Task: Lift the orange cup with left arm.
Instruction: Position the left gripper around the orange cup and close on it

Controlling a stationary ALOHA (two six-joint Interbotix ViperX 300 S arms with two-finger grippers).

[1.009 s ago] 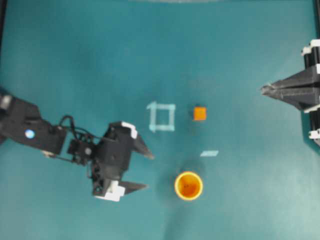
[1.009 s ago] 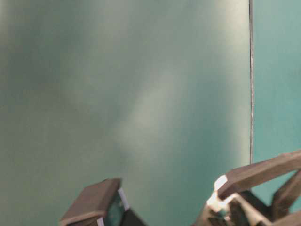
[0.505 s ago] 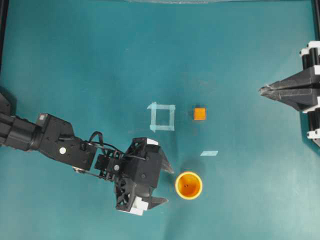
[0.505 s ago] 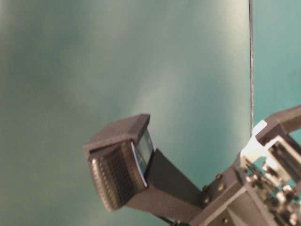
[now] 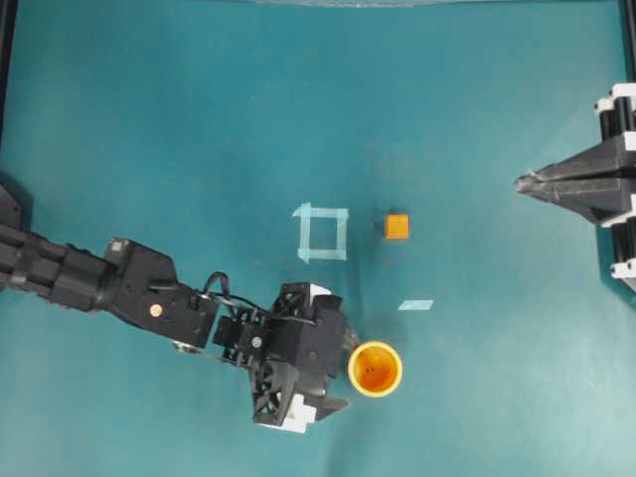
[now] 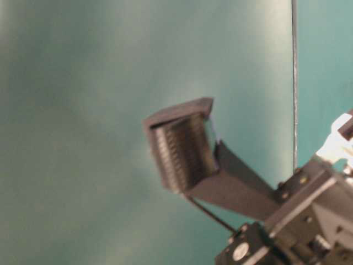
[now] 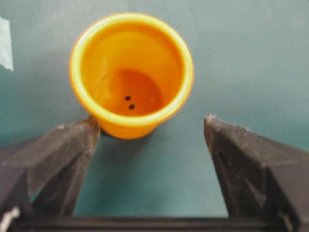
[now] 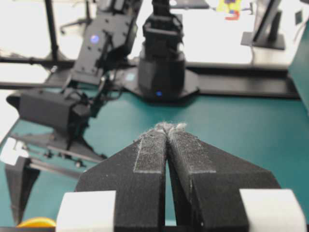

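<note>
From above, the orange cup (image 5: 375, 369) stood upright on the teal table (image 5: 199, 119), below a small orange cube (image 5: 397, 226) and a taped square (image 5: 321, 233); the left gripper (image 5: 343, 370), jaws spread, sat just beside the cup's left side; the right gripper (image 5: 525, 181) lay well apart, jaws pressed together. At table level, one ribbed finger (image 6: 182, 149) was in view. In the left wrist view, the cup (image 7: 131, 72) stood beyond the open fingertips (image 7: 89, 126). In the right wrist view, the fingers (image 8: 152, 150) met.

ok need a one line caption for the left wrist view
Open left gripper closing in on the upright orange cup, one finger beside its base, on the teal table.
</note>
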